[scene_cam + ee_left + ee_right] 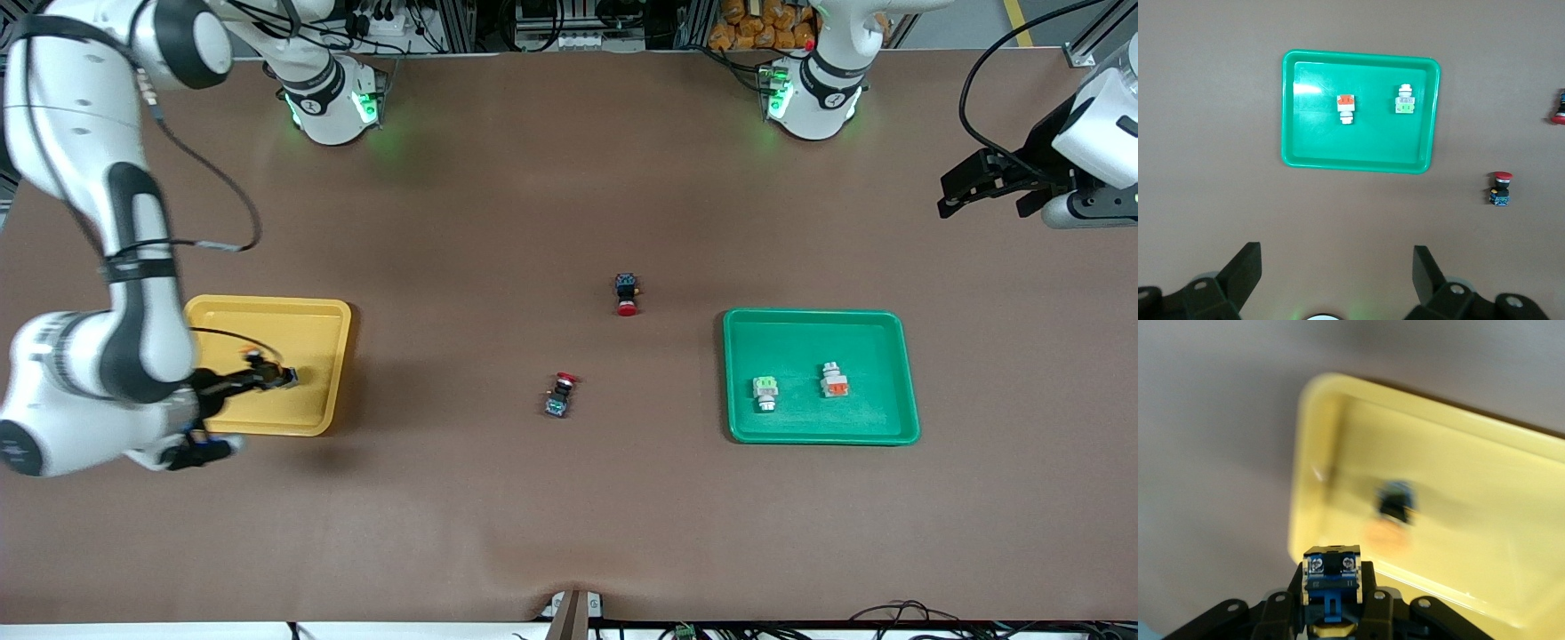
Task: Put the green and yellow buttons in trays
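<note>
My right gripper is over the yellow tray, shut on a yellow-capped black button. In the right wrist view the held button sits between the jaws with its blue terminal end outward. A second yellow-capped button lies in the yellow tray. The green tray holds two white-bodied buttons, one with a green block and one with an orange block. My left gripper waits open and empty in the air at the left arm's end of the table; in its wrist view it looks down on the green tray.
Two red-capped black buttons lie on the brown table between the trays, one farther from the front camera, one nearer. Both also show in the left wrist view, one of them beside the green tray.
</note>
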You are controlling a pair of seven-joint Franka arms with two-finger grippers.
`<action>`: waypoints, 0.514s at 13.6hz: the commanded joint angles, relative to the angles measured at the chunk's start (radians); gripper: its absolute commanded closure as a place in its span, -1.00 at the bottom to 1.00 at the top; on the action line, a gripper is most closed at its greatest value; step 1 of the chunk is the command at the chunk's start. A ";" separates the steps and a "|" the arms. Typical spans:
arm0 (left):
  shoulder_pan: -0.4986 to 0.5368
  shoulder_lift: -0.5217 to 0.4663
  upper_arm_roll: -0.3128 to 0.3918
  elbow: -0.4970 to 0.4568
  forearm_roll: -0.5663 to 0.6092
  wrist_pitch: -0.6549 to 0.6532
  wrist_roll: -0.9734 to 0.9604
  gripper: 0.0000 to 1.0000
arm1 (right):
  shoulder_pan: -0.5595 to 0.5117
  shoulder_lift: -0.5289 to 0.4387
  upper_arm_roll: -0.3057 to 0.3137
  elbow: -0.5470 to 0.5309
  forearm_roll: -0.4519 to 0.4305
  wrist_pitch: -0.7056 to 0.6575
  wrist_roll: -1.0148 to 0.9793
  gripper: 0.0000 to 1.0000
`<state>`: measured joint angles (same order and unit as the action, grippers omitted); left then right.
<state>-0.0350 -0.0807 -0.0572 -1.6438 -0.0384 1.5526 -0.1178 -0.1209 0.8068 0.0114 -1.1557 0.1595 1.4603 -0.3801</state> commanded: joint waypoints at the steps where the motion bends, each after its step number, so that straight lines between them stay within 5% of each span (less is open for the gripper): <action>1: 0.004 0.010 0.002 0.016 -0.006 0.000 0.023 -1.00 | -0.061 -0.020 0.021 -0.053 -0.083 -0.003 -0.063 0.92; 2: 0.004 0.010 0.003 0.016 -0.006 0.000 0.023 -1.00 | -0.077 -0.020 0.021 -0.058 -0.092 -0.003 -0.072 0.15; 3: 0.006 0.009 0.007 0.016 -0.006 -0.002 0.024 -1.00 | -0.092 -0.021 0.022 -0.058 -0.090 0.005 -0.075 -0.99; 7: 0.009 0.012 0.007 0.016 -0.006 -0.002 0.023 -1.00 | -0.077 -0.113 0.015 -0.058 -0.104 -0.005 -0.129 -1.00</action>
<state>-0.0312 -0.0773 -0.0513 -1.6438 -0.0384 1.5526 -0.1177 -0.2022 0.7880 0.0168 -1.1833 0.0860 1.4627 -0.4997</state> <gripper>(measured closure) 0.000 0.145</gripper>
